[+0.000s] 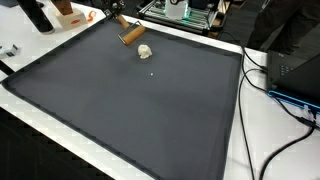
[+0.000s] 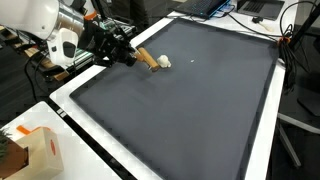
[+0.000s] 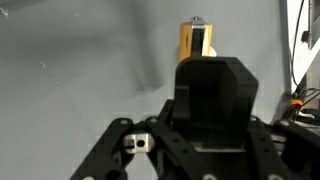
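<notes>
My gripper [image 2: 124, 52] reaches in over the far corner of a dark mat [image 2: 190, 110], seen also from the opposite side [image 1: 113, 13]. It is shut on a wooden-handled tool [image 2: 146, 58] that slants down onto the mat [image 1: 130, 34]. A small pale lump [image 2: 163, 62] sits at the tool's low end [image 1: 145, 50]; I cannot tell whether it is joined to the tool. In the wrist view the black gripper [image 3: 205, 72] fills the lower middle, with the tool's yellow-brown wood [image 3: 196, 40] sticking out beyond it.
The mat lies on a white table [image 1: 250, 120]. A cardboard box [image 2: 38, 152] stands near one corner. Black equipment [image 1: 297, 70] and cables [image 1: 256, 72] sit along one side, a metal rack [image 1: 180, 10] behind. A tiny white speck [image 1: 152, 72] lies on the mat.
</notes>
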